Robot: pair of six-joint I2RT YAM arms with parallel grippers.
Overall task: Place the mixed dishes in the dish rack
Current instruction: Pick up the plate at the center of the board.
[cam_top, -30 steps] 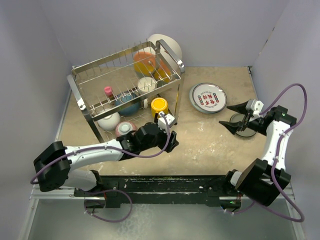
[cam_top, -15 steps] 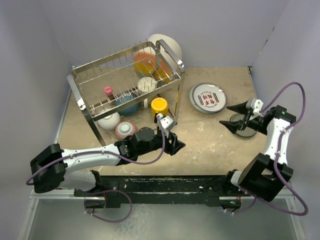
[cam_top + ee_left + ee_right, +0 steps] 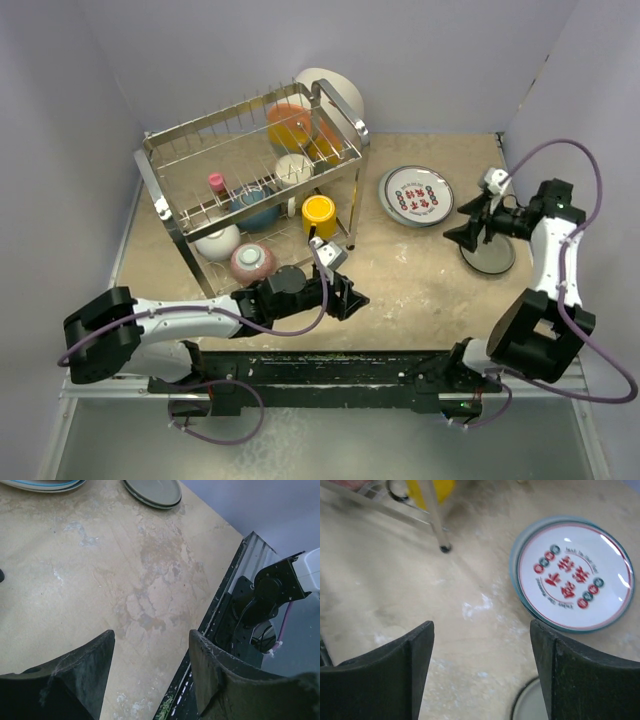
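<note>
The left gripper now sits farther back from the dish rack, closer to the near edge of the desk. The right gripper is now off the grey plate. It has shifted toward the far edge and is beside the red-lettered white plate.

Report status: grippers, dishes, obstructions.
Left gripper open, empty. Right gripper open, empty. Red-lettered plate, grey plate on table, outside dish rack. Nothing blocking either.

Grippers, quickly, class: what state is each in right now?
Left gripper: open, holding nothing.
Right gripper: open, holding nothing.
</note>
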